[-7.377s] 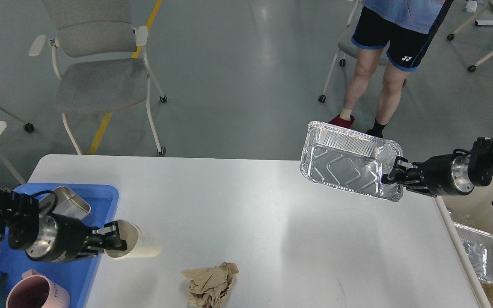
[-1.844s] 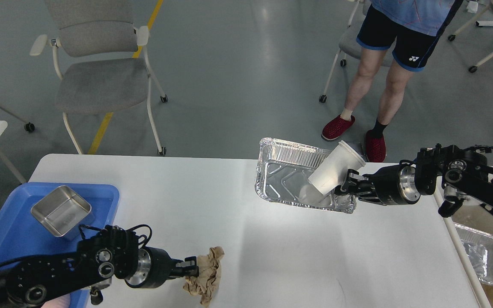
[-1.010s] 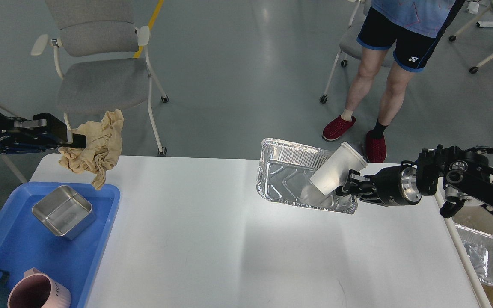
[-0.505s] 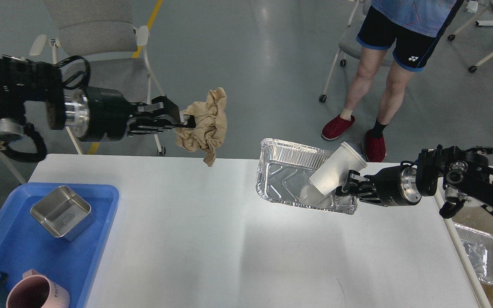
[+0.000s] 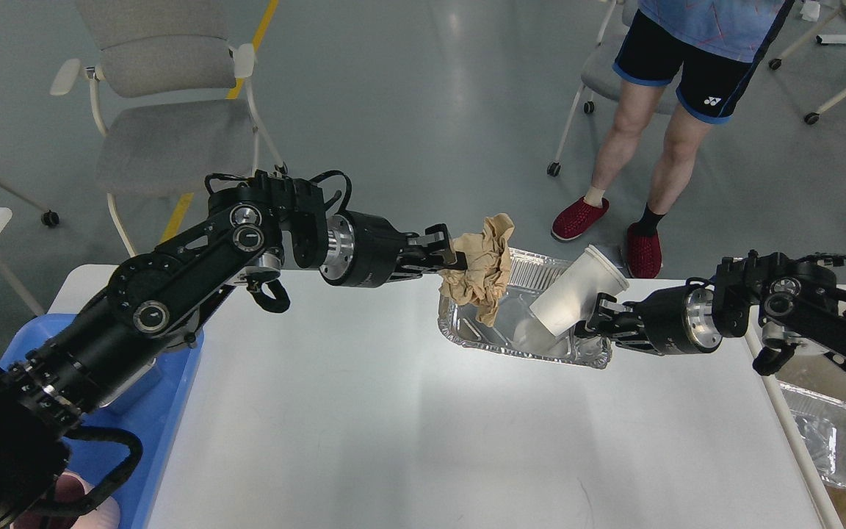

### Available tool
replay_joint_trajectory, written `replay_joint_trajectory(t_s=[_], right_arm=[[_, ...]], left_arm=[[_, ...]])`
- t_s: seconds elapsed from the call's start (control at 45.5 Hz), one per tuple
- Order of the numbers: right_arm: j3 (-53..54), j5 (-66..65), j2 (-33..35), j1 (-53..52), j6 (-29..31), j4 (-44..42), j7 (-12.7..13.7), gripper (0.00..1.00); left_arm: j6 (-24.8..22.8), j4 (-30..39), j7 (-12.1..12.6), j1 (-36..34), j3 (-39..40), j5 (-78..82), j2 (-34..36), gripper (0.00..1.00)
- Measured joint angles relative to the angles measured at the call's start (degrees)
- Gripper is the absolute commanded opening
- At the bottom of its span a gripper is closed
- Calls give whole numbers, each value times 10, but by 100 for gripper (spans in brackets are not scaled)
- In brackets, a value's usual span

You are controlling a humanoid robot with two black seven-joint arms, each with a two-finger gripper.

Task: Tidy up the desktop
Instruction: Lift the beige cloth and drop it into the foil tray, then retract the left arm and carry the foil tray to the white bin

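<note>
The white desktop (image 5: 364, 419) fills the lower middle of the head view. My left gripper (image 5: 452, 257) is shut on a crumpled brown paper wad (image 5: 480, 268), held above the left end of a foil tray (image 5: 518, 342). A white paper cup (image 5: 573, 294) leans inside that tray, mouth up to the right. My right gripper (image 5: 598, 323) is shut on the tray's right rim and holds the tray low over the desktop's far right part.
A blue plastic tray (image 5: 166, 397) sits at the desktop's left edge, mostly hidden by my left arm. A second foil tray (image 5: 827, 433) lies below the right edge. A person (image 5: 658, 110) stands beyond the far edge. A grey chair (image 5: 166, 125) stands at back left.
My left arm has carried the paper wad rightward from above the far middle edge to over the foil tray. The right gripper has brought the tray toward the middle, and the cup has gone into it.
</note>
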State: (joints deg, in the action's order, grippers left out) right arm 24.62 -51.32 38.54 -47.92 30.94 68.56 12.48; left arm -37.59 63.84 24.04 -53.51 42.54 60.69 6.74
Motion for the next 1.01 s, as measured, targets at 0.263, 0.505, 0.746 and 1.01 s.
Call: replay_joint_trajectory(t_s=[0.263,0.505,0.746,1.01], right_arm=[[1,0,1,0,0,1,0,0],[1,0,0,0,0,0,0,0],[3,0,1,1,0,-1,0,0],[6,0,0,9,-6,-1,0,0]], left_arm=[[45,-7,6,3,-1,2,-22,85],[75,-7,7,17,-1,0,-23,95],[122,-6,-3,51,92,-74,-28,96],[207,-12,-62,175,320,-118,-79,96]])
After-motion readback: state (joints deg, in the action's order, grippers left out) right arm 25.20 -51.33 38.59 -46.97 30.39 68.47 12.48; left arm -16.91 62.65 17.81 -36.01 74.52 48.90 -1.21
